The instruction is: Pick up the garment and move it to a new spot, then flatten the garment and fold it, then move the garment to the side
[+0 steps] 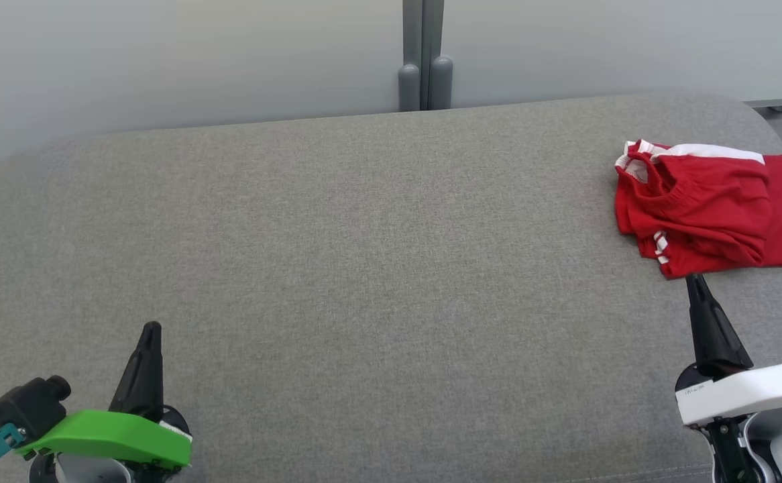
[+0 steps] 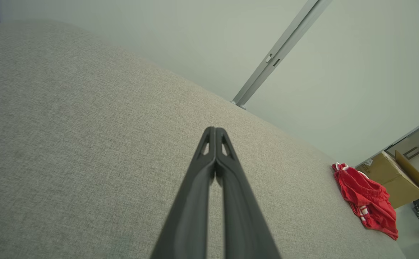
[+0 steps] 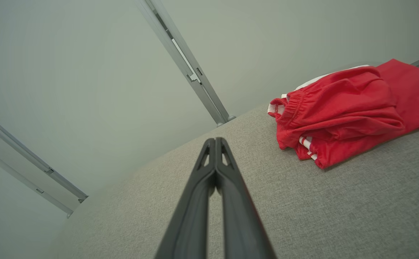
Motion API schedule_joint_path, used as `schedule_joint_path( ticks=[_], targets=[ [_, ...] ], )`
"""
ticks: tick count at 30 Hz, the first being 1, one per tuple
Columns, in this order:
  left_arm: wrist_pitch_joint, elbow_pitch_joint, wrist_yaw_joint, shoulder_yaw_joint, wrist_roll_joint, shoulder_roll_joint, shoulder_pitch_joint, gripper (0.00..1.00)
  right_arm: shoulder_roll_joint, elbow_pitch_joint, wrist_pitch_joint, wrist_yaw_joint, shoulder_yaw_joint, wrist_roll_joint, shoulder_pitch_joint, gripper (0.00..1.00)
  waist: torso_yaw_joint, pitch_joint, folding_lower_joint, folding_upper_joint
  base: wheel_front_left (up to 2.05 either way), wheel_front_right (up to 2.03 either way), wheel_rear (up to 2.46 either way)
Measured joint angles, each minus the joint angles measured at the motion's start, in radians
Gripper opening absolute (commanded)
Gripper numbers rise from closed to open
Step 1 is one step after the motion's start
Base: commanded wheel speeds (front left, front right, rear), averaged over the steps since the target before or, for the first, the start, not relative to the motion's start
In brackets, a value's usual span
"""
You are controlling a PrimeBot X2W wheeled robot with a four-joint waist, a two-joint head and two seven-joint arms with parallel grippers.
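Grey woven fabric covers the padded surface (image 1: 364, 268) on which everything is laid. At its near left corner the left gripper (image 1: 151, 329), capped with a green cover (image 1: 116, 436), is seen with its two dark fingers pressed together at the tips and nothing caught between them. Behind the middle of the far edge a grey upright post (image 1: 423, 60) is set against the pale wall. Toward the far right corner the garment (image 1: 713, 208), red with white trim, is found folded into a loose stack, its elastic waistband turned toward the middle of the surface and its right side reaching the right edge. Just on its near side the right gripper (image 1: 693, 278), under a white cover (image 1: 746, 392), is held with fingers likewise clamped together and empty. The tips are placed close to the garment's near hem, and whether they touch it cannot be told. Beyond the right edge a cardboard box (image 2: 389, 180) is made out in the left wrist view.
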Motion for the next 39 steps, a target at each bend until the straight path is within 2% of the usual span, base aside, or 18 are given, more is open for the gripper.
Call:
schedule_joint_path(
  ticks=[14, 39],
  targets=[
    [0.042, 0.035, -0.034, 0.040, -0.139, -0.016, -0.003, 0.00, 0.021, 0.045, 0.042, 0.012, -0.031, 0.173, -0.028, 0.00, 0.004, -0.003, 0.0000, 0.0000, 0.00, 0.00, 0.00],
    [0.116, 0.113, -0.088, 0.110, -0.389, -0.065, -0.029, 0.00, 0.053, 0.139, 0.114, 0.052, -0.085, 0.493, -0.077, 0.00, 0.010, -0.009, 0.0000, 0.0001, 0.00, 0.00, 0.00]
  ],
)
